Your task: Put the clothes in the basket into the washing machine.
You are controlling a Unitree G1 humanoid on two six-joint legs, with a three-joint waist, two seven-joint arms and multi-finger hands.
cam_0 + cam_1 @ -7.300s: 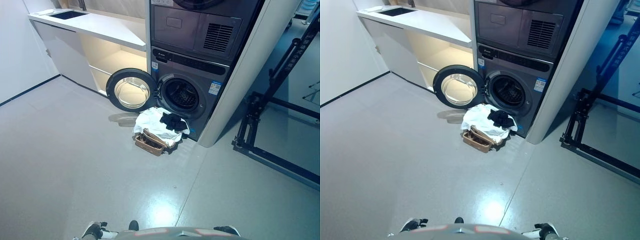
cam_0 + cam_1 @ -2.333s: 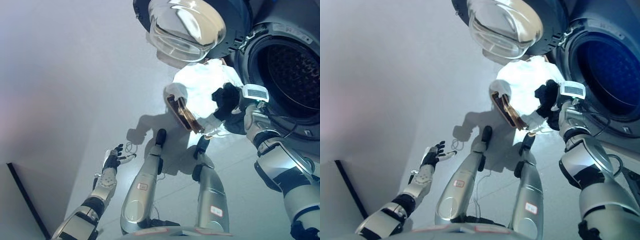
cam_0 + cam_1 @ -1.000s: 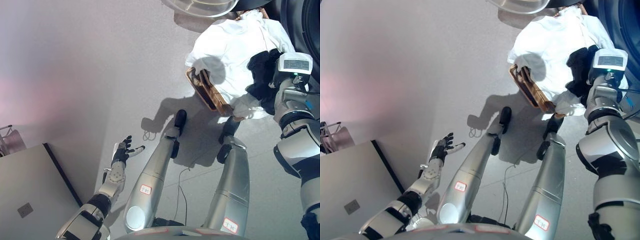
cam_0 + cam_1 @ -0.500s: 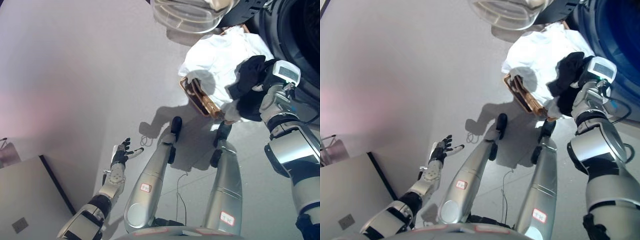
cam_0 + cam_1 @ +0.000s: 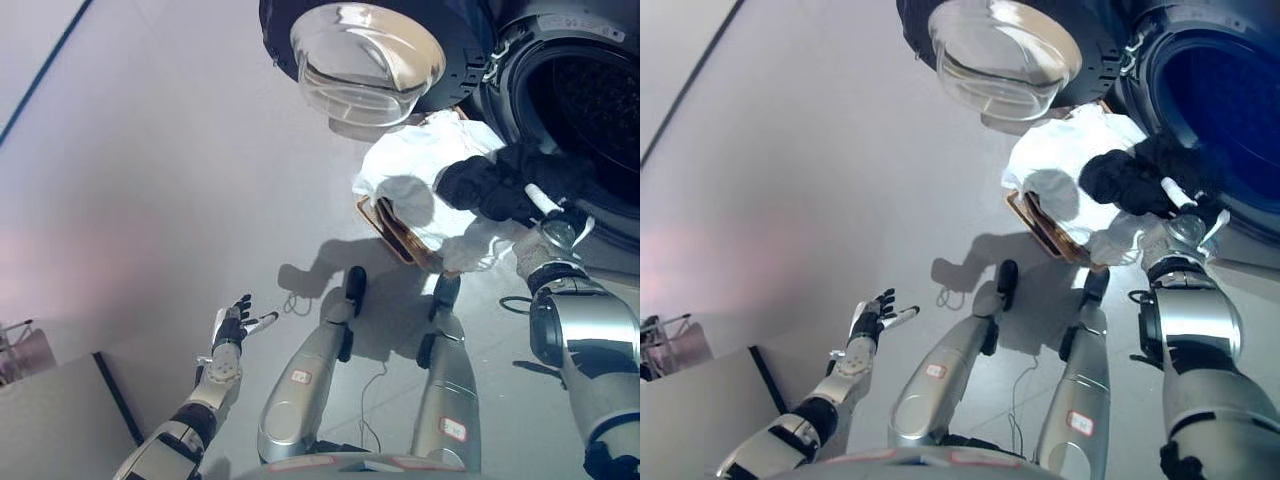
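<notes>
Black garment [image 5: 492, 183] pinched in R hand [image 5: 548, 208] by washer drum [image 5: 598, 110]; L hand [image 5: 232, 326] spread.

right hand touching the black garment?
Touching. Left eye view shows the right hand sunk into the bunched black garment by the washing machine drum opening.

We see a black garment [image 5: 492, 184], bunched and limp, held up at the right hand [image 5: 545, 200], just left of it and in front of the washing machine's open drum [image 5: 585, 110]. Below and left of the hand, a brown basket [image 5: 400, 232] stands on the floor, draped with white cloth [image 5: 415, 165]. The round glass door [image 5: 365, 55] stands swung open, further left and above.
</notes>
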